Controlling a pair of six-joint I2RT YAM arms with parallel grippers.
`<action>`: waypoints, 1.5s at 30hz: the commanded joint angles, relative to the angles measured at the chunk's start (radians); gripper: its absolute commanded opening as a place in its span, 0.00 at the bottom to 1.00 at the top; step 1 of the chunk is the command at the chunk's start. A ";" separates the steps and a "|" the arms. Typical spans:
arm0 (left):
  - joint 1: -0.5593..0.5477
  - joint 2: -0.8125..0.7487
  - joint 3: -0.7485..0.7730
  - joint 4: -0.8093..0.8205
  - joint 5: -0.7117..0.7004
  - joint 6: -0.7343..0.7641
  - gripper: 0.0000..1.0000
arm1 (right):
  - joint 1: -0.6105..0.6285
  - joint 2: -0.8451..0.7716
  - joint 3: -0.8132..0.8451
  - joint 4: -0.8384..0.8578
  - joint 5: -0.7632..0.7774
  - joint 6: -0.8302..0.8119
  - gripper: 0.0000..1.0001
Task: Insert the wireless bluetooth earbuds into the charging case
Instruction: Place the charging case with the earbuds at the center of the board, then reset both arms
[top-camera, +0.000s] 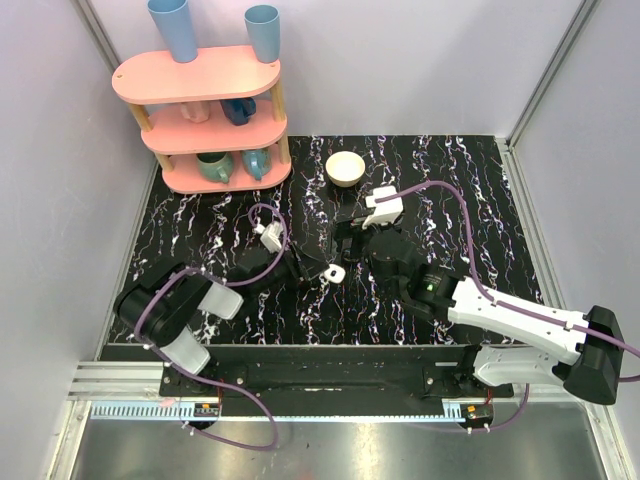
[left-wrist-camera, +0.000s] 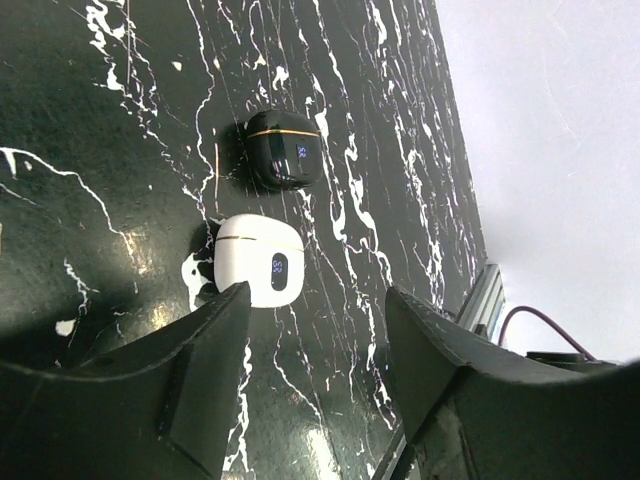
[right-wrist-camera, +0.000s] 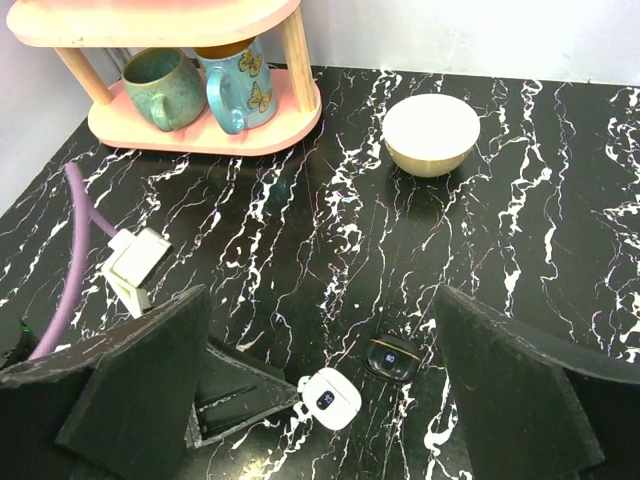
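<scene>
White charging case (left-wrist-camera: 255, 260) sits shut just beside the empty, part-open left hand (left-wrist-camera: 318, 295), with the right hand (right-wrist-camera: 320, 300) wide near it, likely to steady it.

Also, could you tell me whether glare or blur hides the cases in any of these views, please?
Left wrist: the white case and black case are sharp, with glare patches on the table beside them; right wrist: even light, both cases small but clear; top: even light, white case tiny, black one hard to make out.
</scene>
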 joint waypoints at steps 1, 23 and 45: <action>0.000 -0.109 0.011 -0.106 -0.054 0.092 0.61 | -0.020 -0.028 0.028 -0.005 -0.001 0.016 1.00; 0.011 -0.804 0.194 -0.898 -0.592 0.554 0.99 | -0.494 -0.072 -0.064 -0.234 -0.266 0.223 1.00; 0.009 -0.862 0.191 -0.867 -0.687 0.501 0.99 | -0.988 0.052 -0.026 -0.252 -0.694 0.240 1.00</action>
